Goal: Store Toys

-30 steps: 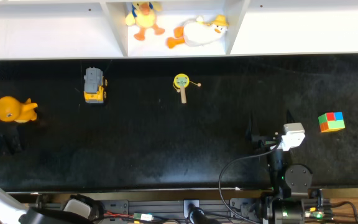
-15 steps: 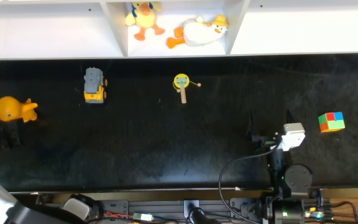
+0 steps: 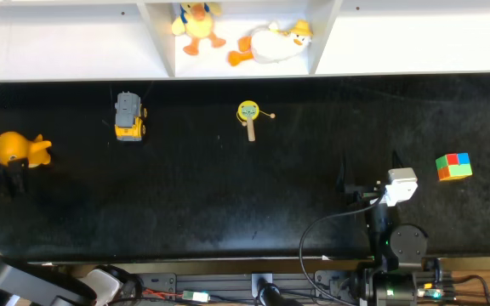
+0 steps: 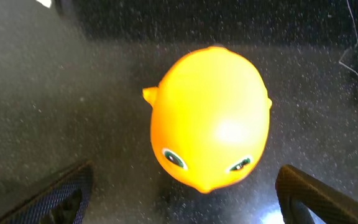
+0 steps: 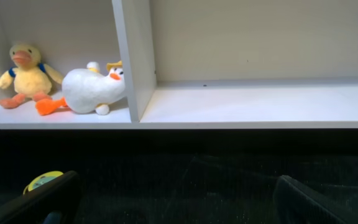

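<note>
orange toy (image 4: 210, 118): sitting on the black mat (image 3: 228, 195), far left end
left gripper (image 4: 180, 190): wide open, holding nothing, toy right in front of it
right gripper (image 5: 173, 194): open too, empty

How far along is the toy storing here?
Done: a yellow plush duck and a white plush duck sit in the shelf, middle compartment. In hand: the left gripper hangs open over the orange duck, not gripping it. Left: that duck, the toy truck, the rattle and the colour cube lie on the table.
</note>
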`<move>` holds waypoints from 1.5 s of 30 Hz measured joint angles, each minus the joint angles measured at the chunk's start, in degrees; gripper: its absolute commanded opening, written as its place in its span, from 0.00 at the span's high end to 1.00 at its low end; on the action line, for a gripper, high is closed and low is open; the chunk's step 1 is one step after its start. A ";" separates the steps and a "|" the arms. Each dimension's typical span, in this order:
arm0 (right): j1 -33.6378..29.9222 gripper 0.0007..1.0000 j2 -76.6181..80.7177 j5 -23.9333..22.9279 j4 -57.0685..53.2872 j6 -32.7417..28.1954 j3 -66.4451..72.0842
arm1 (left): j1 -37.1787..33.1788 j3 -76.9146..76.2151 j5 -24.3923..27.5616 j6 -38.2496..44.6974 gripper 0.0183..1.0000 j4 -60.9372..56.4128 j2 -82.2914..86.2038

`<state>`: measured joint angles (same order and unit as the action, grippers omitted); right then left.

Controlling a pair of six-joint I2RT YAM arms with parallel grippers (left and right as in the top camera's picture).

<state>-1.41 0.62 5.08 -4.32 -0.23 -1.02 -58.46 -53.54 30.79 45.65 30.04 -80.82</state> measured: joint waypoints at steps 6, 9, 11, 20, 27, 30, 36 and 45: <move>0.00 0.00 0.00 0.00 0.00 0.00 0.00 | 1.97 -0.09 0.00 0.00 0.05 -2.03 0.00; 0.00 0.00 0.00 0.00 0.00 0.00 0.00 | 3.72 -0.09 -0.02 0.00 0.04 -2.10 0.00; 0.00 0.01 0.00 0.02 -0.02 0.00 0.00 | 4.50 -0.09 -0.02 0.00 0.04 -2.51 0.00; 0.00 0.00 0.00 0.02 0.00 0.02 0.00 | 4.76 -0.09 -0.04 0.00 0.04 -2.86 -0.31; 0.00 0.01 0.00 0.02 0.00 0.00 0.00 | 4.74 -0.09 -0.24 -0.09 0.23 -2.64 -2.73; 0.00 0.00 0.00 0.02 0.00 0.00 0.00 | 4.76 -0.09 -0.63 0.13 0.53 -2.45 -2.99; 0.00 0.01 0.00 0.02 -0.02 0.00 0.00 | 4.76 -0.09 -0.68 0.59 0.79 -2.45 -2.99; 0.00 0.00 0.00 0.02 0.00 0.00 0.00 | 4.76 -0.09 -0.55 -0.81 0.91 -2.47 -2.25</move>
<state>-1.41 0.62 5.10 -4.32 -0.23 -1.02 -53.69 -53.63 30.24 44.84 27.57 -83.07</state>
